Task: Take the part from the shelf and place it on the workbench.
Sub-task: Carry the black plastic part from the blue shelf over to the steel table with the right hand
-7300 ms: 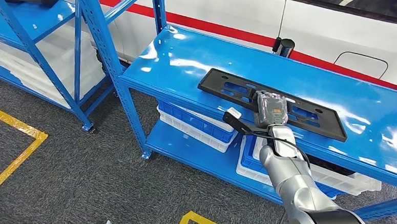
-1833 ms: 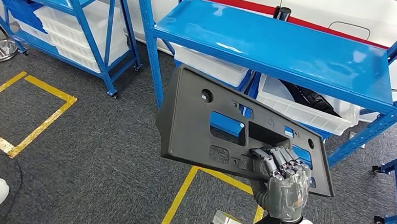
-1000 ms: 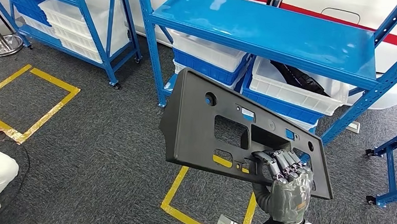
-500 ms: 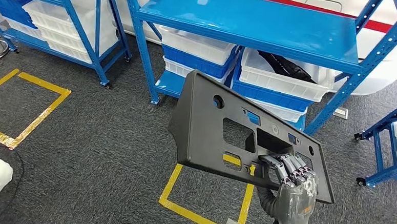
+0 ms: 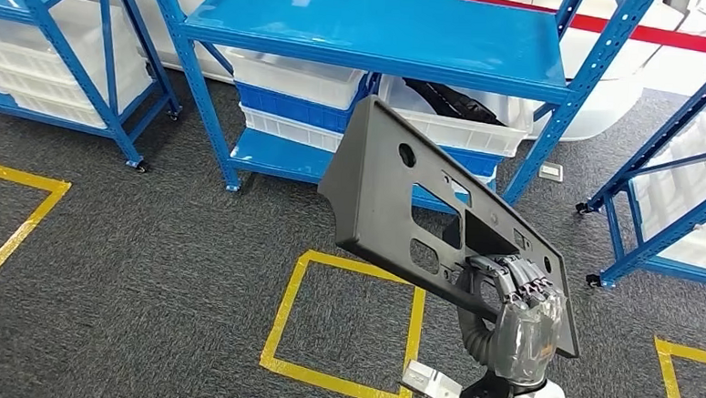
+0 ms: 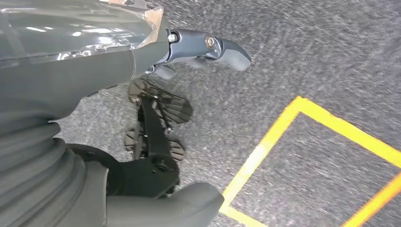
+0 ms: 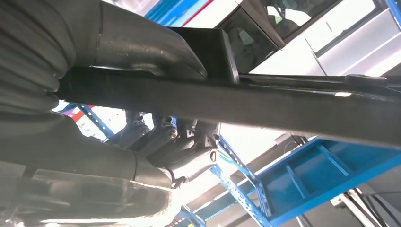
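Observation:
The part [image 5: 395, 201] is a long black plastic panel with several cut-outs. It is held up in the air over the carpet, tilted, in front of the blue shelf [image 5: 385, 32]. My right hand [image 5: 521, 322] grips its near lower end, fingers curled over the edge. The right wrist view shows the part [image 7: 283, 106] edge-on, with my right hand [image 7: 156, 142] clamped around it, thumb on one side and fingers on the other. My left hand [image 6: 118, 61] hangs over the grey floor with its fingers apart and nothing in it.
White and blue bins [image 5: 292, 77] sit under the blue shelf top. Further blue racks stand at the left [image 5: 65, 47] and right [image 5: 670, 179]. Yellow tape squares [image 5: 343, 326] mark the grey carpet below the part.
The whole picture has shifted, but the camera still faces the shelf. My right hand lifted the part off the shelf top and still holds it. The person at lower left has left the picture.

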Available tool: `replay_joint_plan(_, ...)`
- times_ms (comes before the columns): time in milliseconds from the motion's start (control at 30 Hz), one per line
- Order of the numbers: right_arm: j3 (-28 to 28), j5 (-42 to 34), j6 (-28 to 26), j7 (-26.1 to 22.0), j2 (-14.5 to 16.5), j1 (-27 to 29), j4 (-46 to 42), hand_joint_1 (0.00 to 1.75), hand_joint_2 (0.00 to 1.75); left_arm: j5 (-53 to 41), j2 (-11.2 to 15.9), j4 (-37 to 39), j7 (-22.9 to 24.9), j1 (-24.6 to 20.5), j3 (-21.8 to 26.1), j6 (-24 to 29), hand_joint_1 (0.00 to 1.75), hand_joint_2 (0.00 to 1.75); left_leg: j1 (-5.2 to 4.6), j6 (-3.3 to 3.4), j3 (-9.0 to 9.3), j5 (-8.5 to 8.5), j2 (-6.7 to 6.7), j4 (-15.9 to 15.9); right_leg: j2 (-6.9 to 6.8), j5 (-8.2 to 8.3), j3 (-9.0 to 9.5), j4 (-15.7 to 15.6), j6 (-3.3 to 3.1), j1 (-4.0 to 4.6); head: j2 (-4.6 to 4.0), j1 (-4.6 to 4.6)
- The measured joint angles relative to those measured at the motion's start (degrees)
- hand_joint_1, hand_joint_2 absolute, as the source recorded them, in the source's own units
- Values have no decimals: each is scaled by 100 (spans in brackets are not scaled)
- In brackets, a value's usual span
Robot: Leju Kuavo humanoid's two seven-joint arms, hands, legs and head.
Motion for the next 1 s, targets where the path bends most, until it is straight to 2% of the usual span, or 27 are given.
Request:
replay_joint_plan(33, 7, 12, 0, 17, 0, -12, 6, 175, 175, -1, -1, -1, 0, -1, -1, -43, 0, 175, -13, 22, -10, 7, 71, -15, 72, 31, -51, -11, 48, -6, 0, 1)
replay_joint_plan(67, 11, 22, 0, 38, -2, -15, 9, 175, 175, -1, -8, -1, 0, -5, -3, -101, 0, 175, -17, 59, -17, 32, 149, -35, 76, 35, -96, 5, 84, -10, 0, 1)
replay_joint_plan(133, 14, 38, 0, 84, -6, -34, 15, 175, 175, -1, -14, -1, -4, -14, -5, -214, 0, 175, -18, 142, -25, 87, 319, -87, -127, -108, -262, 270, 101, 10, 0, 26)
replay_joint_plan(200, 16, 61, 0, 138, -8, -63, 28, 175, 175, -3, -16, -1, -8, -14, -6, -282, 0, 175, -44, 189, -51, 112, 496, -101, -411, -434, -570, 953, 59, 22, 0, 64)
replay_joint_plan(233, 16, 74, 1, 167, -9, -71, 35, 175, 175, -6, -17, -1, -7, -11, -7, -302, 0, 175, -60, 201, -66, 119, 588, -100, -469, -570, -723, 1313, 50, 21, 0, 82)
replay_joint_plan(267, 16, 82, 2, 198, -9, -73, 42, 175, 175, -11, -22, -1, -4, -8, -7, -314, 0, 175, -75, 207, -79, 122, 676, -99, -499, -635, -798, 1529, 59, 21, 0, 82)
replay_joint_plan(300, 16, 91, 5, 222, -9, -74, 46, 175, 175, -17, -26, -1, 3, -7, -7, -321, 0, 175, -84, 210, -87, 125, 761, -98, -517, -617, -764, 1541, 85, 21, 0, 84)
replay_joint_plan(333, 15, 102, 8, 241, -8, -79, 50, 175, 175, -22, -32, -1, 13, -8, -7, -323, 0, 175, -87, 210, -88, 126, 838, -97, -549, -519, -604, 1309, 121, 22, 0, 86)
replay_joint_plan(367, 15, 116, 11, 257, -4, -90, 52, 175, 175, -25, -39, -1, 23, -10, -7, -322, 0, 175, -90, 208, -81, 127, 909, -96, -646, -381, -349, 897, 151, 26, 0, 86)
replay_joint_plan(433, 15, 144, 13, 269, 7, -123, 52, 175, 175, -25, -49, -1, 38, -13, -7, -315, 0, 175, -118, 188, -67, 122, 1036, -89, -873, -182, 67, 151, 133, 67, 0, 85)
replay_joint_plan(467, 14, 154, 13, 271, 13, -138, 52, 175, 175, -18, -51, -1, 38, -15, -6, -309, 0, 175, -132, 169, -63, 121, 1089, -85, -938, -140, 157, -34, 98, 87, 0, 85)
replay_joint_plan(500, 13, 159, 13, 272, 17, -146, 52, 175, 175, -10, -54, -1, 36, -18, -5, -300, 0, 175, -143, 149, -61, 121, 1140, -83, -923, -132, 155, -76, 56, 108, 0, 81)
replay_joint_plan(533, 12, 167, 14, 272, 21, -149, 52, 175, 175, -1, -57, -1, 32, -24, -4, -287, 0, 175, -142, 124, -57, 122, 1192, -83, -856, -108, 135, -81, 19, 108, 0, 80)
replay_joint_plan(567, 12, 174, 15, 270, 23, -152, 52, 175, 175, 8, -58, -1, 25, -31, -3, -271, 0, 175, -128, 95, -61, 108, 1202, -69, -799, -88, 133, -92, -14, 73, 0, 82)
replay_joint_plan(600, 12, 185, 19, 269, 26, -161, 52, 175, 175, 12, -58, -2, 14, -39, -1, -254, 0, 175, -110, 62, -82, 44, 1122, -3, -744, -60, 133, -104, -55, 42, 0, 79)
replay_joint_plan(633, 13, 204, 27, 268, 34, -178, 52, 175, 175, 15, -57, -2, 2, -43, 2, -241, 0, 175, -91, 29, -146, -87, 985, 166, -691, -32, 135, -116, -99, 10, 0, 74)
replay_joint_plan(700, 13, 248, 47, 269, 55, -226, 54, 175, 175, 19, -54, -1, -17, -33, 5, -227, 0, 175, -65, -27, -409, -487, 663, 814, -591, 8, 124, -118, -163, -11, 0, 60)
replay_joint_plan(733, 13, 265, 56, 274, 67, -249, 56, 175, 175, 21, -55, -1, -20, -22, 7, -225, 0, 175, -61, -45, -567, -661, 592, 1189, -534, 18, 109, -114, -176, -9, 0, 53)
replay_joint_plan(767, 13, 276, 63, 279, 74, -264, 60, 175, 175, 23, -56, -1, -22, -11, 8, -223, 0, 175, -54, -60, -677, -743, 563, 1447, -469, 24, 99, -108, -178, -9, 0, 52)
replay_joint_plan(800, 13, 280, 69, 283, 80, -276, 64, 175, 175, 24, -56, -1, -22, -4, 8, -222, 0, 175, -41, -72, -701, -711, 550, 1517, -398, 26, 92, -98, -175, -11, 0, 53)
replay_joint_plan(833, 13, 281, 72, 287, 86, -285, 69, 175, 175, 27, -54, -1, -23, 1, 9, -222, 0, 175, -21, -82, -620, -570, 533, 1365, -324, 27, 90, -81, -171, -16, 0, 52)
replay_joint_plan(867, 13, 283, 74, 288, 90, -298, 72, 175, 175, 29, -51, -1, -23, 3, 10, -222, 0, 175, 9, -93, -457, -367, 478, 1038, -252, 27, 85, -58, -167, -21, 0, 52)
replay_joint_plan(933, 14, 285, 77, 289, 106, -343, 75, 175, 175, 34, -48, 1, -25, 12, 12, -222, 0, 175, 72, -114, -141, -84, 214, 359, -112, 20, 32, 15, -132, -12, 0, 54)
replay_joint_plan(967, 14, 292, 79, 290, 114, -368, 75, 175, 175, 34, -49, 1, -26, 19, 13, -222, 0, 175, 82, -117, -69, -37, 111, 175, -48, 27, -15, 47, -92, -9, 0, 57)
replay_joint_plan(1000, 14, 308, 84, 293, 120, -386, 76, 175, 175, 34, -50, 2, -27, 25, 13, -223, 0, 175, 71, -104, -54, -43, 64, 108, 18, 43, -70, 63, -40, -6, 0, 59)
